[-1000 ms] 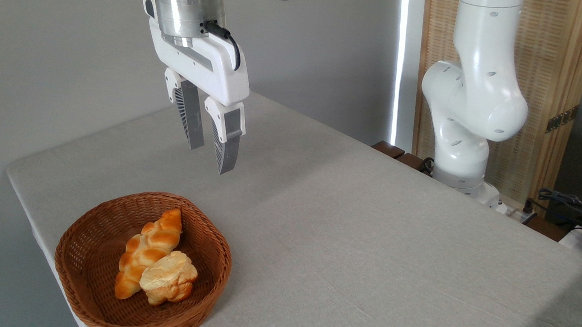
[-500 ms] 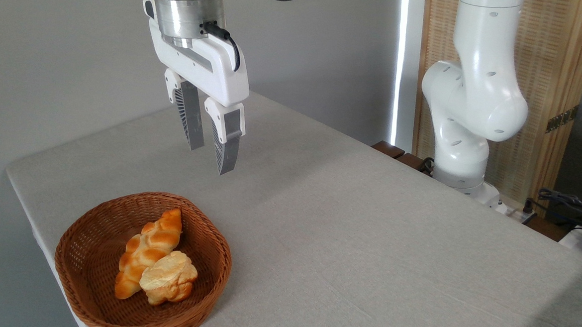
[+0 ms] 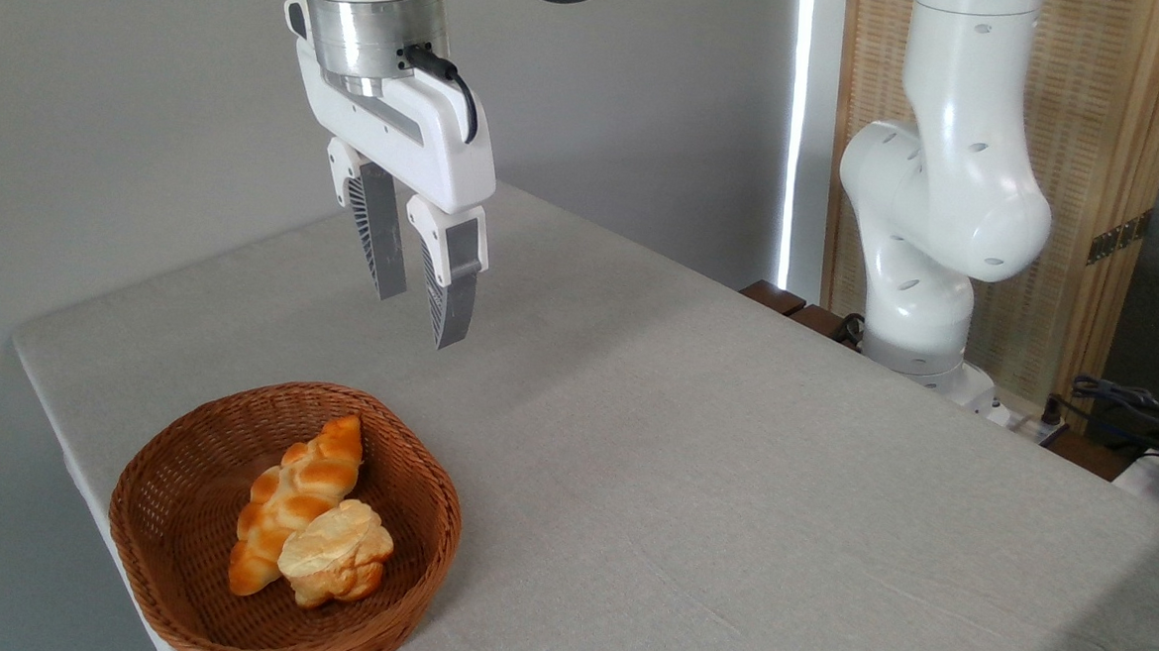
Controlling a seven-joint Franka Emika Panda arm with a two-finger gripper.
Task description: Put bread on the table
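Bread (image 3: 335,553) lies in the brown wicker basket (image 3: 178,597), a small lumpy roll with a pale floury top and golden edges, resting in the near half of the basket's bowl. It leans against the lower end of a longer glossy orange braided loaf (image 3: 295,499), touching it and hiding part of that loaf's near side. The basket sits at the near left corner of the table (image 3: 729,492), which is covered in plain light grey cloth; the basket's bottom rim is cut off by the lower edge of the picture.

Well above the basket and a little towards the far edge hangs the gripper (image 3: 421,314), pointing down, its two grey ribbed fingers (image 3: 383,236) fully parted with a wide gap between them and nothing held. Its wrist runs out of the top of the picture, so the link to the rest of the arm is not seen. The white arm base (image 3: 924,274) stands beyond the table's far right edge, its foot partly hidden behind the tabletop. Dark cables (image 3: 1131,404) lie at the right border, hard to make out.
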